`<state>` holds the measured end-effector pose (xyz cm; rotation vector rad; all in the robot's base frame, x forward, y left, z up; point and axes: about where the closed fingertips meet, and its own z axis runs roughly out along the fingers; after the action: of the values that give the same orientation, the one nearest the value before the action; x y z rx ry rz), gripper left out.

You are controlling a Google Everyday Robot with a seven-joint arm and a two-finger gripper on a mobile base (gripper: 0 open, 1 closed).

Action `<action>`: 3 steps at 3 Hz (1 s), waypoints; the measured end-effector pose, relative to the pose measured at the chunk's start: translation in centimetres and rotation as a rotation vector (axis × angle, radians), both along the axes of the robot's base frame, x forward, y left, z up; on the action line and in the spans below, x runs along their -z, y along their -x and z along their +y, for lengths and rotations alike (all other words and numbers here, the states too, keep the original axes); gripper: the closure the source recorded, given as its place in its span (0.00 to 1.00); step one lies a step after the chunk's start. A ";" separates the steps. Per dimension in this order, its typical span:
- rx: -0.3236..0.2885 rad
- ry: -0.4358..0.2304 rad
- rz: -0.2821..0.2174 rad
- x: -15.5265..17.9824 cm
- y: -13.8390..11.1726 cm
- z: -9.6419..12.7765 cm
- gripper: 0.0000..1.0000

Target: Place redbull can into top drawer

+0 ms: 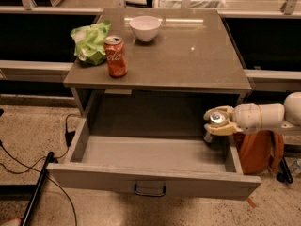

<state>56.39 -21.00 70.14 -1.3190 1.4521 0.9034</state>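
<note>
The top drawer (155, 185) is pulled wide open under the grey table, its flat front panel with a dark loop handle (149, 190) toward the camera. My gripper (217, 122) reaches in from the right and is opening around the redbull can (214, 122), whose silver top faces up. The can is upright inside the drawer's back right corner, close to the right wall; its lower body is mostly hidden by the fingers (221, 130) and shadow. I cannot tell whether it touches the drawer floor.
On the table top (188, 60) stand an orange-red cola can (115, 56), a green crumpled bag (90, 42) and a white bowl (145, 27). An orange bag (256, 152) leans right of the drawer. Black cables (35, 173) lie on the floor at left.
</note>
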 end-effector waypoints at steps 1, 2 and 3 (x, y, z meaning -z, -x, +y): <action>0.000 0.000 0.000 0.0 0.0 0.0 0.51; 0.000 0.000 0.000 0.0 0.0 0.0 0.29; 0.000 0.000 0.000 0.0 0.0 0.0 0.05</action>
<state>56.40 -20.98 70.11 -1.3193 1.4524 0.9032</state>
